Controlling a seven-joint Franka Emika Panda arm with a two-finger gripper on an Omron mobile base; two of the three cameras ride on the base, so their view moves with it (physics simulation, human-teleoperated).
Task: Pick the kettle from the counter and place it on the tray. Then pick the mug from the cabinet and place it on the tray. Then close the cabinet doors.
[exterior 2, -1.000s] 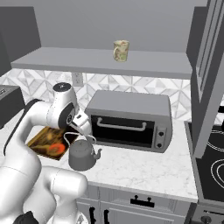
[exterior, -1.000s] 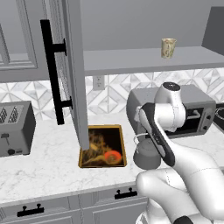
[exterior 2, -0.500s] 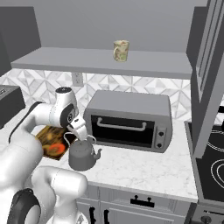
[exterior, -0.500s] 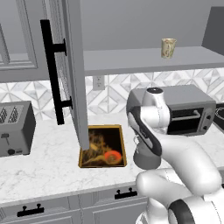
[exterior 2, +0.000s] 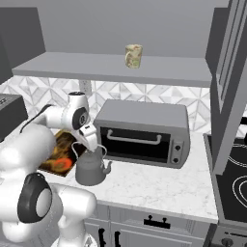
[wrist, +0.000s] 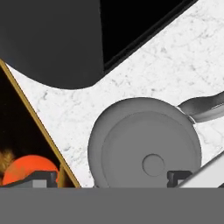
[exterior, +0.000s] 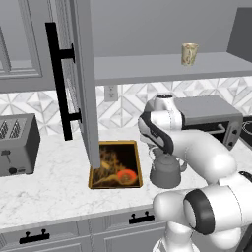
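Tool (exterior 2: 94, 147) lower, nearer kettle (exterior 2: 91, 168).

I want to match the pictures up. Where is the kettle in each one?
Left base view: kettle at centre right, just right of the tray.
Right base view: lower left, in front of the toaster oven.
Hand view: bottom centre, seen from above.
Shared landmark: the tray's golden rim.

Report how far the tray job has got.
Done: nothing yet. In hand: the pincer hangs open right above the kettle, which sits on the counter beside the tray. Left: moving the kettle onto the tray, fetching the mug from the cabinet shelf, and shutting the open cabinet door.
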